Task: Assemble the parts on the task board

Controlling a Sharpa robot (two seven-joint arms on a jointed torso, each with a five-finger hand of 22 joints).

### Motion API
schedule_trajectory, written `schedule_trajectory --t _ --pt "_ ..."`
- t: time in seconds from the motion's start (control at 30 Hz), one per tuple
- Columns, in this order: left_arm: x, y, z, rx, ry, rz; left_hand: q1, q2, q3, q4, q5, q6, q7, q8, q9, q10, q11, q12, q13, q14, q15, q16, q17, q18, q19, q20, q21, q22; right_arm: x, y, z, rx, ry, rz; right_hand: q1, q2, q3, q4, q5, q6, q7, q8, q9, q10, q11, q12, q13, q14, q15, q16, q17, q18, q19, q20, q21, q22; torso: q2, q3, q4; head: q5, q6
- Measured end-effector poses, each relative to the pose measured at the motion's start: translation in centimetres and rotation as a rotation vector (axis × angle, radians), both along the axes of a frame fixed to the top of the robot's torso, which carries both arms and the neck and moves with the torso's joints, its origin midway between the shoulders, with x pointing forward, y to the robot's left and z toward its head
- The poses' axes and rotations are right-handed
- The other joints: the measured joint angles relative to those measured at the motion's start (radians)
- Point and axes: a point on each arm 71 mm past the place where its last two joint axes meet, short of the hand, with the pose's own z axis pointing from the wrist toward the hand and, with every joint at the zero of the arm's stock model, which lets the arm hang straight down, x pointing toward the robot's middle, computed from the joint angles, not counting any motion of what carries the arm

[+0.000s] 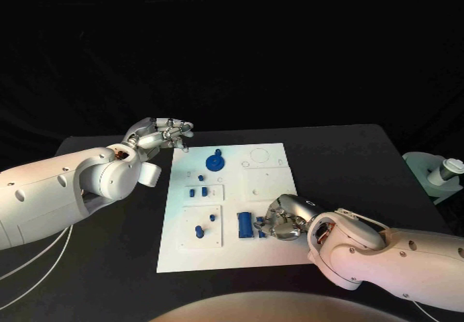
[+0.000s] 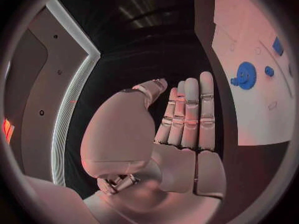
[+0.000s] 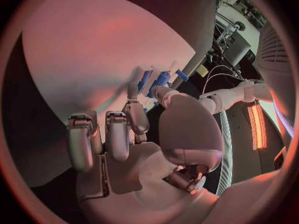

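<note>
Matt white task board [image 1: 266,201], glossy blue parts [image 1: 245,225].

Right hand [image 1: 278,225] covers the task board [image 1: 271,255] beside the blue cylinder [image 1: 245,225] near its near edge; a small blue part [image 1: 262,234] pokes out under the fingers, shape can't be told, nor whether it's gripped. In the right wrist view the thumb hides most of the blue parts [image 3: 161,79]. Small blue pieces [image 1: 197,192] along the board's left side too small to identify. White object [image 1: 437,173] at the table's right edge is cut off.
</note>
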Motion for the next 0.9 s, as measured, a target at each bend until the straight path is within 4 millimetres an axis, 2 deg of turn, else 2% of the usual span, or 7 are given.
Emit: schedule_trajectory --t 0.37,0.43,0.47,0.6,0.63,0.73,0.9 --pt "0.0 0.05 -0.01 0.001 0.001 0.0 0.0 0.0 0.0 0.0 0.0 0.0 0.0 0.0 0.0 0.0 0.0 0.0 0.0 0.0 0.0 0.0 0.0 0.0 0.0 0.0 0.0 0.0 -0.12 -0.31 0.11 -0.006 -0.005 0.002 -0.005 -0.005 -0.011 -0.006 0.0 0.0 0.0 0.0 -0.001 0.0 0.0 0.0 0.0 0.0 0.0 0.0 0.001 0.0 0.0 0.0 0.0 0.0 0.0 0.0005 -0.0001 0.001 -0.002" --pt "0.0 0.06 -0.01 0.001 0.002 0.0 0.0 0.0 0.0 0.0 0.0 0.0 0.0 0.0 0.0 0.0 0.0 0.0 0.0 0.0 0.0 0.0 0.0 0.0 0.0 0.0 0.0 0.0 -0.12 -0.53 0.12 -0.008 -0.007 0.001 0.021 -0.002 -0.017 -0.011 -0.004 0.0 0.0 0.0 -0.001 0.0 0.0 0.0 0.0 0.0 0.0 0.0 0.001 0.0 0.0 0.0 0.0 0.0 0.0 0.0005 -0.0001 0.002 -0.001" --pt "0.0 0.07 -0.01 0.001 0.002 0.001 0.0 0.0 0.0 0.0 0.0 0.0 0.0 0.0 0.0 0.0 0.0 0.0 0.0 0.0 0.0 0.0 0.0 0.0 0.0 0.0 0.0 0.0 -0.12 -0.63 0.13 -0.008 -0.008 0.001 0.042 -0.004 -0.02 -0.018 -0.019 0.0 0.0 0.0 -0.001 0.0 0.0 -0.004 0.0 0.0 0.0 0.0 0.001 0.0 0.0 0.0 0.0 0.0 0.0 0.0005 -0.0001 0.002 -0.001" --pt "0.01 0.13 -0.02 0.001 0.002 0.002 0.0 0.0 0.0 0.0 0.0 0.0 0.0 0.0 0.0 0.0 0.0 0.0 0.0 0.0 0.0 0.0 0.0 0.0 0.0 0.0 0.0 0.0 -0.15 -0.88 0.18 -0.007 -0.012 0.008 0.122 -0.011 -0.03 -0.042 -0.146 -0.003 0.003 -0.004 -0.002 0.0 0.0 -0.013 0.0 0.0 0.0 0.0 0.001 0.0 0.0 0.0 0.0 0.0 0.0 0.0005 -0.0001 0.002 0.0" --pt "0.01 0.14 -0.02 0.002 0.002 0.002 0.0 0.0 0.0 0.0 0.0 0.0 0.0 0.0 0.0 0.0 0.0 0.0 0.0 0.0 0.0 0.0 0.0 0.0 0.0 0.0 0.0 0.0 -0.16 -0.91 0.19 -0.006 -0.013 0.012 0.129 -0.013 -0.032 -0.043 -0.164 -0.003 0.003 -0.004 -0.003 0.0 0.0 -0.013 0.0 0.0 0.0 0.0 0.001 0.0 0.0 0.0 0.0 0.0 0.0 0.0007 -0.0001 0.002 0.0" --pt "0.02 0.18 -0.02 0.002 0.002 0.003 0.0 0.0 0.0 0.0 0.0 0.0 0.0 0.0 0.0 0.0 0.0 0.0 0.0 0.0 0.0 0.0 0.0 0.0 0.0 0.0 0.0 0.0 -0.22 -0.89 0.23 -0.003 -0.015 0.025 0.13 -0.014 -0.035 -0.04 -0.185 -0.003 0.003 -0.004 -0.004 0.0 0.0 -0.013 0.0 0.0 0.0 0.0 0.001 0.0 0.0 0.0 0.0 0.0 0.0 0.0012 -0.0004 0.002 0.0" --pt "0.03 0.2 -0.03 0.002 0.002 0.003 0.0 0.0 0.0 0.0 0.0 0.0 0.0 0.0 0.0 0.0 0.0 0.0 0.0 0.0 0.0 0.0 0.0 0.0 0.0 0.0 0.0 0.0 -0.27 -0.86 0.25 0.002 -0.015 0.044 0.13 -0.014 -0.045 -0.032 -0.189 -0.003 0.003 -0.004 -0.004 0.0 0.0 -0.013 0.0 0.0 0.0 0.0 0.001 0.0 0.0 0.0 0.0 0.0 0.0 0.0012 -0.0008 0.003 0.0"
